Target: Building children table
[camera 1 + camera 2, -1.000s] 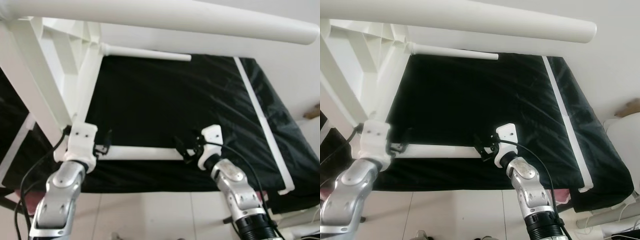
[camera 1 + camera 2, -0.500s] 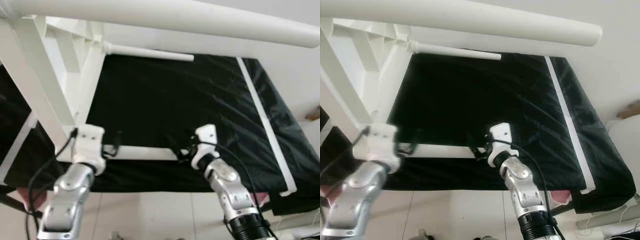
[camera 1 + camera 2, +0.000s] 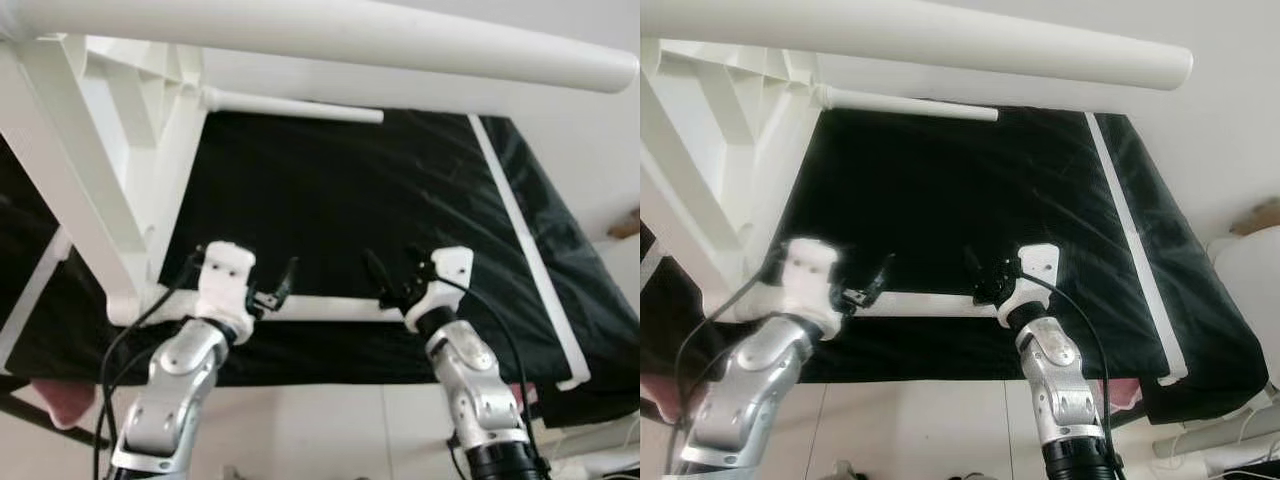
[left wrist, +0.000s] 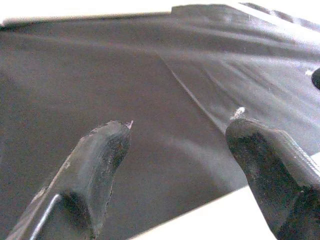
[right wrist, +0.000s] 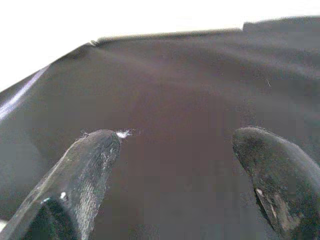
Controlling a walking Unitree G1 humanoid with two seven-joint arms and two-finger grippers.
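A room in a home: pale floor tiles and a plain white wall surround a table draped in a black sheet (glossy, creased), with white furniture parts spread over it.

- Left silver arm comes up from the lower left, elbow bent, white wrist block tipped forward.
- Left gripper of two long black fingers points ahead and a little to the right, its fingers spread wide apart with nothing between them.
- Right silver arm rises from below, forearm nearly upright.
- Right gripper of two long black fingers angles forward-left, its fingers parted as well, nothing held.
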